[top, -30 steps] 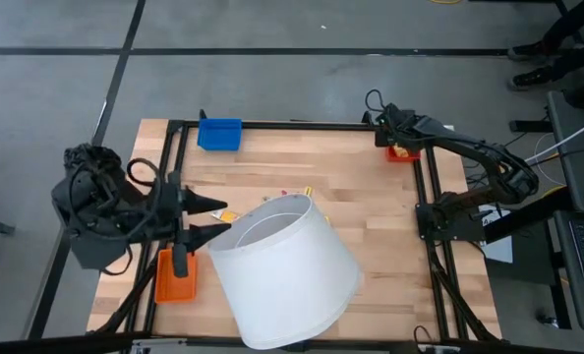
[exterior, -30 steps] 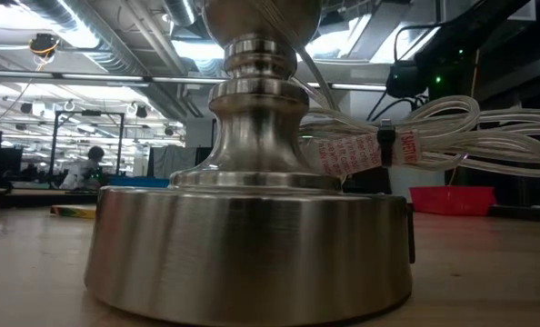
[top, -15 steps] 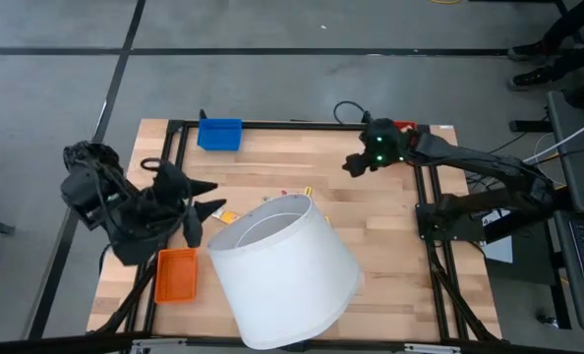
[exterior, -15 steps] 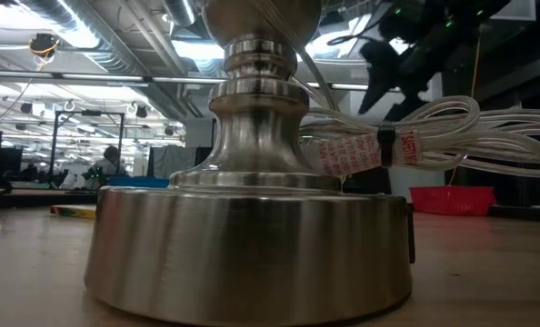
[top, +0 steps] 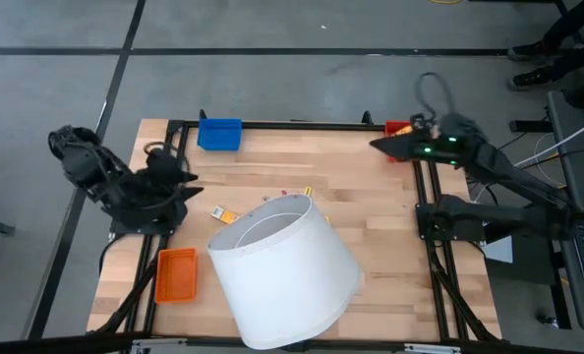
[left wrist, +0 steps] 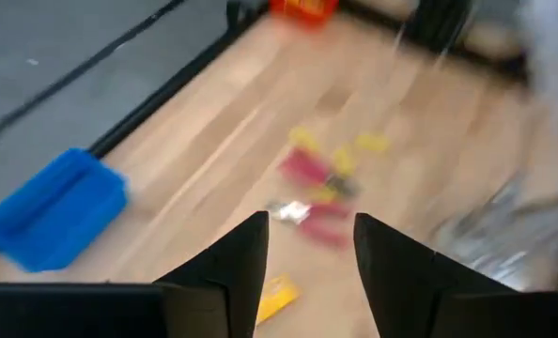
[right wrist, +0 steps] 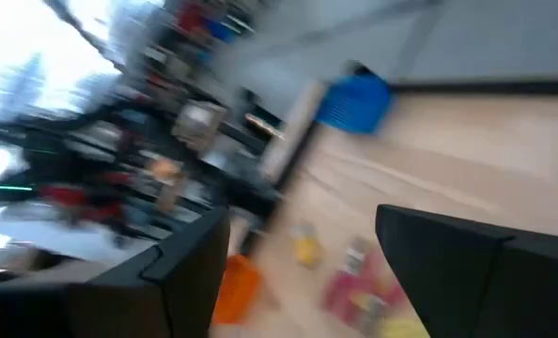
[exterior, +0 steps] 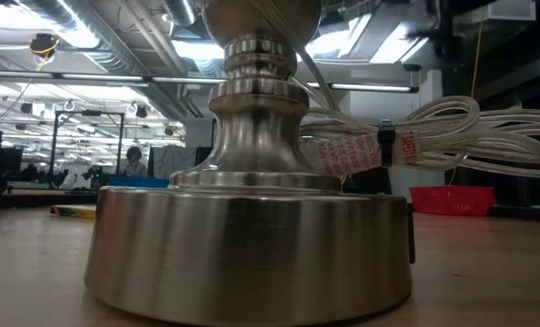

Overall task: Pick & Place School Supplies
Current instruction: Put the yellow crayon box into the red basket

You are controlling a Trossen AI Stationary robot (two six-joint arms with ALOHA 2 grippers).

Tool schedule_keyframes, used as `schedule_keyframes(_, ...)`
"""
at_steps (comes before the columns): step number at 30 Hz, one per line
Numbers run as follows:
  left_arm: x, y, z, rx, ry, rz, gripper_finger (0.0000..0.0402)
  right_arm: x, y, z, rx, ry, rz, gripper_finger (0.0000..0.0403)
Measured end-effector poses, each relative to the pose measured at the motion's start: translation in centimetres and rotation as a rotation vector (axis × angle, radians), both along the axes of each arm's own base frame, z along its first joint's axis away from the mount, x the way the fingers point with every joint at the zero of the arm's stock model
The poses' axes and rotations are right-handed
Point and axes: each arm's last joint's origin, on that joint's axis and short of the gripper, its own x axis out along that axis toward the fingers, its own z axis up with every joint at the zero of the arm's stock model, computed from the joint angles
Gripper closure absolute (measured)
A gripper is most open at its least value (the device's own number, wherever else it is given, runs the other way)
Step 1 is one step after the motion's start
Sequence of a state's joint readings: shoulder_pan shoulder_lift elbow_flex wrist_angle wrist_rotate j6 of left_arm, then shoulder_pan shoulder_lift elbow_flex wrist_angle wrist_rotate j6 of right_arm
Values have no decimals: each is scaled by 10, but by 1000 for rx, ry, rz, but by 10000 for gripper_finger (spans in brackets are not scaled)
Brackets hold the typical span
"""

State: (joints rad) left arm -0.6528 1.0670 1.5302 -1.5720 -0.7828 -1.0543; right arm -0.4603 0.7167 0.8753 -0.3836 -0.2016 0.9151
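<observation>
I am holding the left gripper (left wrist: 307, 253) partly open and empty at nine o'clock, facing the supplies (left wrist: 321, 174) ahead. The right gripper (right wrist: 302, 258) is open at two o'clock, moving quickly.

Colours on the pale wooden table (top: 371, 216)

White cone lampshade (top: 284, 270); blue (top: 219, 134), orange (top: 175, 274) and red plastic trays (top: 398, 129); yellow block (top: 219, 212) beside the black left gripper (top: 186, 185).

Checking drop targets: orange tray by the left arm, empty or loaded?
Empty. In the high view the orange tray shows only its bare orange floor; the yellow pieces lie on the wood outside it, near the white lampshade.
</observation>
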Motion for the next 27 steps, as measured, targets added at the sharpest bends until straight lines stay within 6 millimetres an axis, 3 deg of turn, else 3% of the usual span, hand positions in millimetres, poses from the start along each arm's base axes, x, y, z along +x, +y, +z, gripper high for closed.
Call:
schedule_keyframes(4,1,3,-42,103,237,-116,241,-13,11,22,-46,-199,53,130)
schedule_keyframes(8,14,-7,-87,134,424,-294,224,-19,19,40,-112,-374,118,131)
schedule_keyframes(12,24,-17,-135,23,527,-444,199,-21,27,54,-167,-516,244,131)
schedule_keyframes(16,27,-10,-173,-78,568,-455,172,-22,31,60,-133,-585,291,131)
schedule_keyframes(20,31,2,-193,-116,571,-447,148,-22,33,61,-131,-589,313,131)
schedule_keyframes(27,39,30,-202,-172,575,-400,119,-23,33,64,-148,-619,298,131)
